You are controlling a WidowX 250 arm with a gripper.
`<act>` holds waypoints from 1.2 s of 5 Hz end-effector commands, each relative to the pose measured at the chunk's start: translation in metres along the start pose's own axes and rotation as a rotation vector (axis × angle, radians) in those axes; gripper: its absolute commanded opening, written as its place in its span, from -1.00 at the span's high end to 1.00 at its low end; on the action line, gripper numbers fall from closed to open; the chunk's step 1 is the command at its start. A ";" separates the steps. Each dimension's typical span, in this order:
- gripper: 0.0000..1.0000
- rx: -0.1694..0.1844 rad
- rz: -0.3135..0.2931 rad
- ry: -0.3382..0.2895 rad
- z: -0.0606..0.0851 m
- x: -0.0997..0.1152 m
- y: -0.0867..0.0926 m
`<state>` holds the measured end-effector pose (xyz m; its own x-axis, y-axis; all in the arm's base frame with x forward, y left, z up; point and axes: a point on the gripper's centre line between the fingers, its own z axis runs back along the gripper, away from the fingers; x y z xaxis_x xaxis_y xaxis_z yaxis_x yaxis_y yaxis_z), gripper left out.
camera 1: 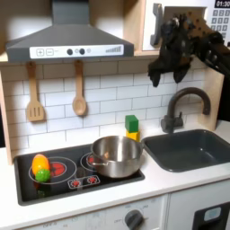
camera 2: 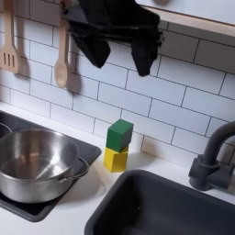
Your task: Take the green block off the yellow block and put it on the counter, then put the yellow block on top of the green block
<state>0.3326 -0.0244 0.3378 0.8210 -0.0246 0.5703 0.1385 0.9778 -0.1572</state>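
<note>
Pincer [camera 2: 112, 53] raised high to the right of the steel pot [camera 2: 37, 163], jaws spread wide and empty, touching nothing; in the first exterior view it [camera 1: 171, 65] hangs before the tiled wall [camera 1: 108, 94]. Green block [camera 2: 119, 135] rests squarely on yellow block [camera 2: 116, 159], both behind the pot on the off-white bench [camera 2: 87, 213], against the wall. Beyond the pot: black stovetop [camera 1: 63, 171], dark sink [camera 1: 193, 148], grey faucet [camera 1: 184, 103], two wooden utensils [camera 1: 79, 94] hanging.

first exterior view frontal, wide, second exterior view closer, both sharing pot [camera 1: 117, 154] [camera 2: 37, 163]
</note>
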 end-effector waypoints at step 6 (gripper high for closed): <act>-1.00 0.107 -0.023 0.534 -0.025 -0.153 0.007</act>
<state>0.2203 -0.0188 0.2306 0.9896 -0.1208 0.0776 0.1250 0.9909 -0.0507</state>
